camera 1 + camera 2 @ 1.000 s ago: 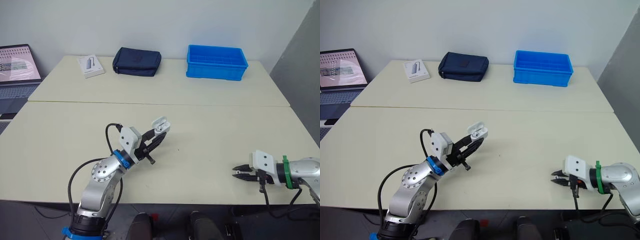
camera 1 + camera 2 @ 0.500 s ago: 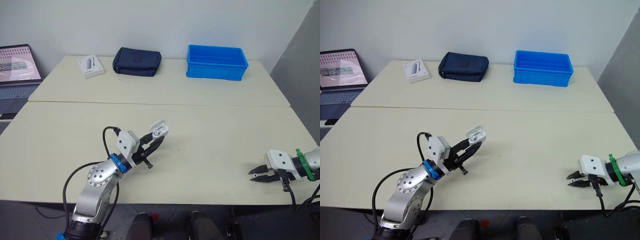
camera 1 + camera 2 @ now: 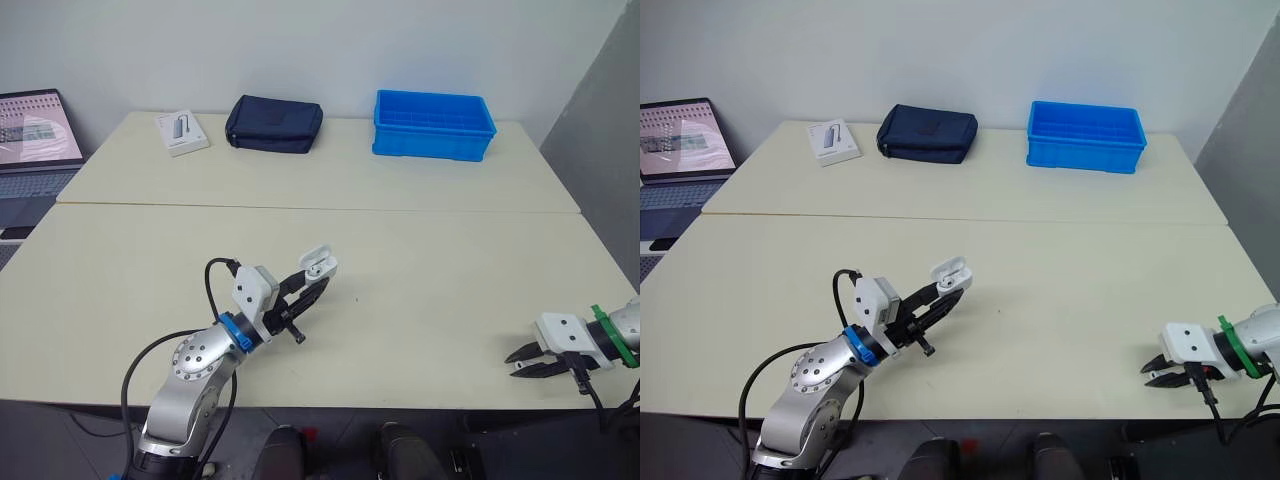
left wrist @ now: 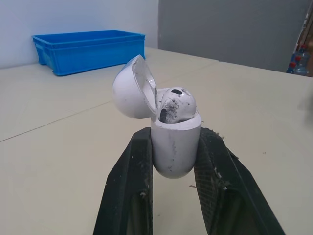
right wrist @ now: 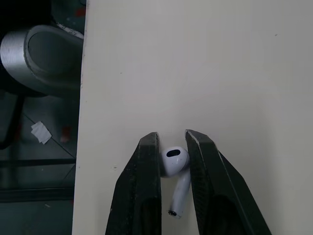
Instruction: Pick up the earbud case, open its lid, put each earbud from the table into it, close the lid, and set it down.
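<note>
While the left gripper [image 3: 312, 287] holds the earbud case [image 3: 320, 263] up over the near-middle of the table [image 3: 450, 250], the head cam shows the case white, lid tipped open, body pinched betw. the two black fingers. Right gripper [image 3: 522, 362] sits low at the table's near-right edge, tips close together; whatever is betw. them is too small to make out from up here. It is well apart from the case. Far side of table: blue bin [image 3: 434, 124] at right, navy pouch [image 3: 274, 123] near centre, small white box [image 3: 182, 131] just left of pouch. Laptop [image 3: 35, 130] stands past the far-left corner.

Left wrist cam: case body upright, clamped on both sides by the fingers [image 4: 139, 161]. Lid [image 4: 133, 88] is hinged back. One seated earbud [image 4: 177, 103] is in the body, head poking above the rim. Blue bin is in the bkgd.

Right wrist cam: fingers [image 5: 149, 166] narrow, closed on the loose earbud [image 5: 174, 164], its head touching both pads, stem pointing back toward the wrist. Grip is just beside the table edge. Cannot tell whether the bud rests on the surface or is lifted off it.
</note>
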Robot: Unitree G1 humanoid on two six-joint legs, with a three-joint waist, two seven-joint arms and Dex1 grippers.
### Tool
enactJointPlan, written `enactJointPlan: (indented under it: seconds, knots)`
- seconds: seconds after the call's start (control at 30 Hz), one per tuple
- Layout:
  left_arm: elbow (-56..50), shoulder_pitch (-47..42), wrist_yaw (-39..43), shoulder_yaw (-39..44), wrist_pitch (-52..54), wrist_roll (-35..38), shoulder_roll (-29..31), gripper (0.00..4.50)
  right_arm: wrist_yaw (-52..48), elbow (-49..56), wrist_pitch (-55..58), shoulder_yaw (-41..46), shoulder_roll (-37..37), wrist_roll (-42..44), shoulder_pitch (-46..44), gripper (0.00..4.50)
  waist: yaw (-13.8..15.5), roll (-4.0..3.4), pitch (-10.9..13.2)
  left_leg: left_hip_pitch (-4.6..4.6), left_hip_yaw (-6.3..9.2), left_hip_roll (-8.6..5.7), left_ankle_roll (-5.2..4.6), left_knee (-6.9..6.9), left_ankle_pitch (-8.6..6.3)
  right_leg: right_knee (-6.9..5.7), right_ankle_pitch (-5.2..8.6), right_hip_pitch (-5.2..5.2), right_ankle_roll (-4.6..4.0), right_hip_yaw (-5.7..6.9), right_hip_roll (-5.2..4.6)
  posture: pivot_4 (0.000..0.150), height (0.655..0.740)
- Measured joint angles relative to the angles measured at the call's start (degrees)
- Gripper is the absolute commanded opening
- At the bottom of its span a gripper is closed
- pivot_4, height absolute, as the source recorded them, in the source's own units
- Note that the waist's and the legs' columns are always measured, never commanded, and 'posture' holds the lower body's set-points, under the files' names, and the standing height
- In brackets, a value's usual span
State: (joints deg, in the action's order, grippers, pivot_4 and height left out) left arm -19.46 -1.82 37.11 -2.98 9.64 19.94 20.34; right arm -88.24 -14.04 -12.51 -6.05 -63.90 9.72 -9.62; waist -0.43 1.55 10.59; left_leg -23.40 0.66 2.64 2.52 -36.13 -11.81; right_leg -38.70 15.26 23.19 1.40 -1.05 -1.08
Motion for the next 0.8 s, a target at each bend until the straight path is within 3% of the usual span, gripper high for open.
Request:
enactJointPlan:
  seconds: [0.23, 0.4, 0.57, 0.8]
  knots:
    - [-0.35, -0.10, -0.20, 0.00, 0.41, 0.16, 0.14, 0.78, -0.16, -1.17, -0.87, -0.91, -0.54, -0.16, -0.95, 3.20, -0.02, 0.00, 0.00, 0.07, -0.04, 0.00, 0.00, -0.02, 0.00, -0.02, -0.01, -0.05, 0.00, -0.04, 0.00, 0.150, 0.7376]
    - [-0.38, -0.14, -0.23, 0.00, 1.17, 0.22, 0.15, 0.78, -0.13, 0.61, -0.26, -0.68, -0.56, 0.74, -0.98, 3.22, -0.03, 0.00, 0.00, 0.10, -0.05, 0.00, 0.00, -0.03, 0.00, -0.10, 0.00, -0.04, -0.01, -0.06, 0.00, 0.150, 0.7376]
    - [-0.88, -0.08, -0.33, -0.10, 1.77, 0.31, 0.11, 0.78, 1.00, 10.37, 6.87, 4.15, -4.18, 4.84, 1.01, 3.22, 0.12, -0.06, 0.02, 0.09, -0.04, 0.00, 0.00, -0.01, 0.00, -0.11, 0.01, -0.03, -0.02, -0.05, 0.00, 0.150, 0.7376]
    - [-2.43, 0.98, -0.33, -0.40, 2.75, 0.37, -0.28, 0.78, 7.28, 28.60, 25.42, 14.53, -14.00, 0.61, 15.24, 3.22, 0.44, -0.06, 0.01, 0.06, -0.03, 0.01, 0.01, -0.02, 0.00, -0.09, 0.05, -0.02, -0.07, 0.00, -0.03, 0.150, 0.7376]
